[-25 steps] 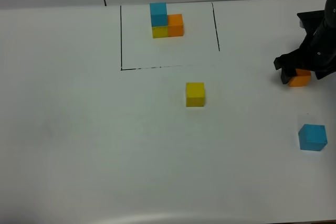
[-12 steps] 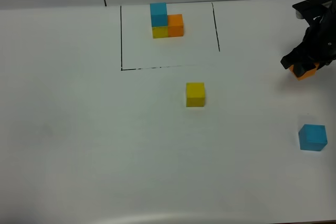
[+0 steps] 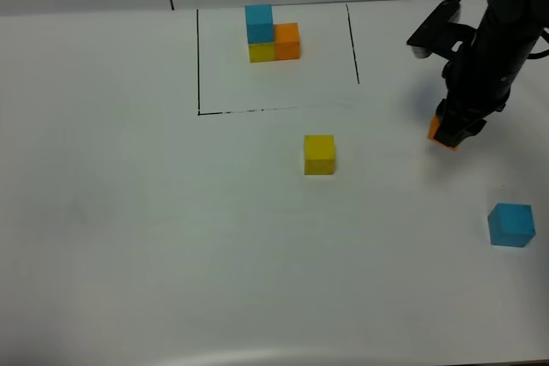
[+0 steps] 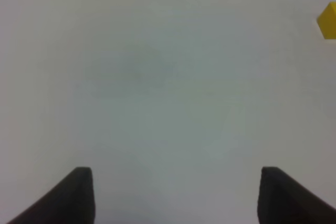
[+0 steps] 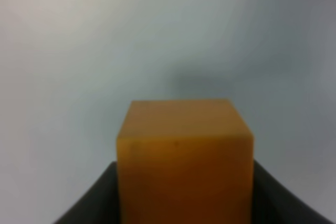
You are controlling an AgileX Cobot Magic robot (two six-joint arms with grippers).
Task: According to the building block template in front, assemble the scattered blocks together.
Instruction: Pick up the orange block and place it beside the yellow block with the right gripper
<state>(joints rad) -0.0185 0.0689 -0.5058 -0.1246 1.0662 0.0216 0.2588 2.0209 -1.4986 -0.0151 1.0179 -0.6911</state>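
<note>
Right of the yellow cube [image 3: 319, 154], your right gripper [image 3: 449, 129] clamps the orange cube [image 3: 436, 132] — land it flush alongside, faces square.

High overview, close wrist views

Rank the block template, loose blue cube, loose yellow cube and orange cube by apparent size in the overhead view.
1. block template, three joined cubes.
2. loose blue cube, likely helped by being nearer the camera.
3. loose yellow cube.
4. orange cube, mostly hidden, so unsure.
</note>
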